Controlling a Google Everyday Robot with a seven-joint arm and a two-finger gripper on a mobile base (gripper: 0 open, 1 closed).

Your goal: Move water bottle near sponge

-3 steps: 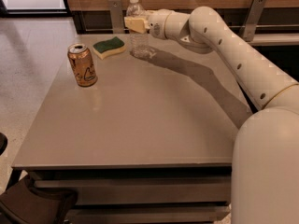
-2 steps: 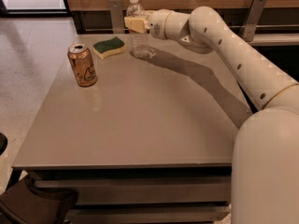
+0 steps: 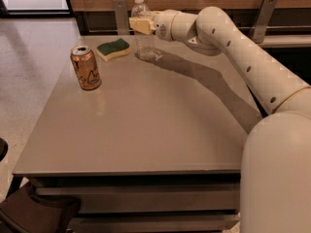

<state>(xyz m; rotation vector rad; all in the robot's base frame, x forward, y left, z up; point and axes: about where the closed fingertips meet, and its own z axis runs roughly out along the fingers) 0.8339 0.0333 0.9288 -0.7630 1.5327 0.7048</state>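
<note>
Arm, bottle, can and sponge all sit where they did in the earlier frames. Our table (image 3: 146,130) fills most of the view, and the arm (image 3: 243,47) reaches across its right side to the far edge. At that edge the water bottle (image 3: 145,46) stands upright on the tabletop, just beside the sponge, so we judge the placement close to done. The gripper (image 3: 141,25) sits at the bottle's label height, against it; we cannot tell whether it clamps the bottle or has let go. The can (image 3: 86,68) stands well apart to the left, and the sponge (image 3: 113,48) lies flat. Our worry is the retreat: a sideways pull while touching this tall, light bottle could topple it.
</note>
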